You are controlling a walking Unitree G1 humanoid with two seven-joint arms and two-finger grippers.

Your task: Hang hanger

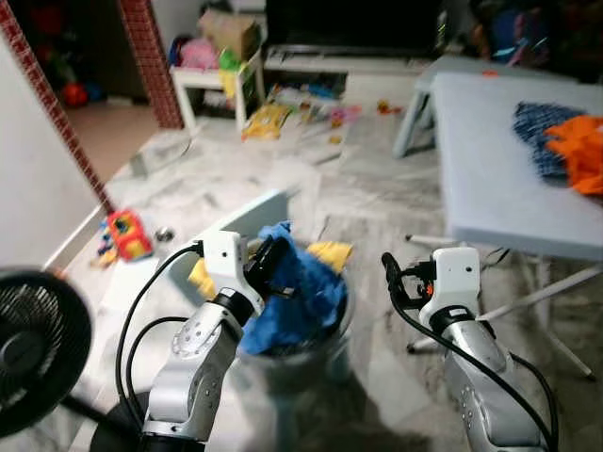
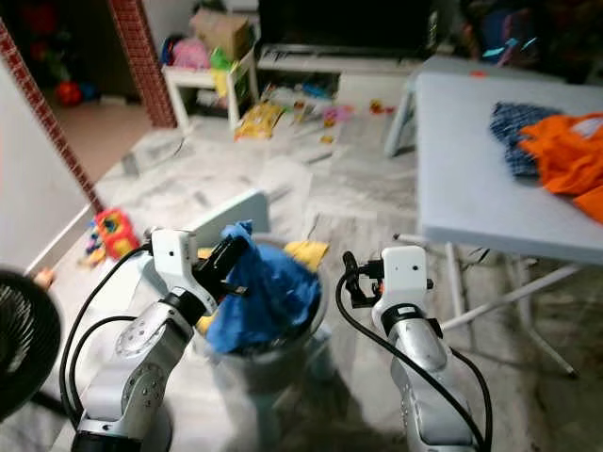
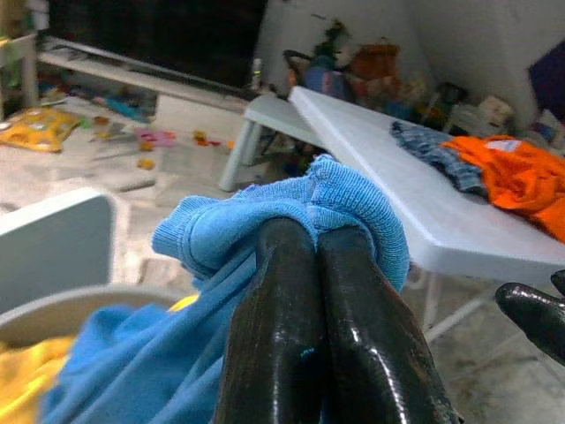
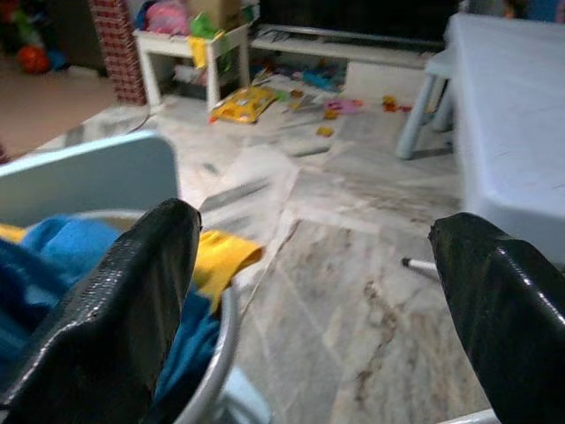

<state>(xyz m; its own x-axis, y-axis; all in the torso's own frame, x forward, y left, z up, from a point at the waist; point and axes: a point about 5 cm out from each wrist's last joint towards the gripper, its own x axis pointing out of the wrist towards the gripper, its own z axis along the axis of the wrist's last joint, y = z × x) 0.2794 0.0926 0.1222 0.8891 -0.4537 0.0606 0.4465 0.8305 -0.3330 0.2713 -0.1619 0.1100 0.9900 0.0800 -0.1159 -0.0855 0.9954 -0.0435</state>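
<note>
Left wrist view: the left pincer (image 3: pixel 322 256) clamps a blue knit garment (image 3: pixel 291 212) above the round metal basket (image 1: pixel 325 344); right pincer (image 4: pixel 327 300) gapes wide. Next, probably lift it clear.

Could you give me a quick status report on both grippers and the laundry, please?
Left gripper shut on blue garment, lifting it from the basket. Right gripper open, beside the basket, holding nothing. No hanger seen. Table with more clothes to the right.

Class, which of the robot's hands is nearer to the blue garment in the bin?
Left. The left hand is shut on the blue garment above the bin. The right hand hangs open beside the bin, apart from it.
</note>
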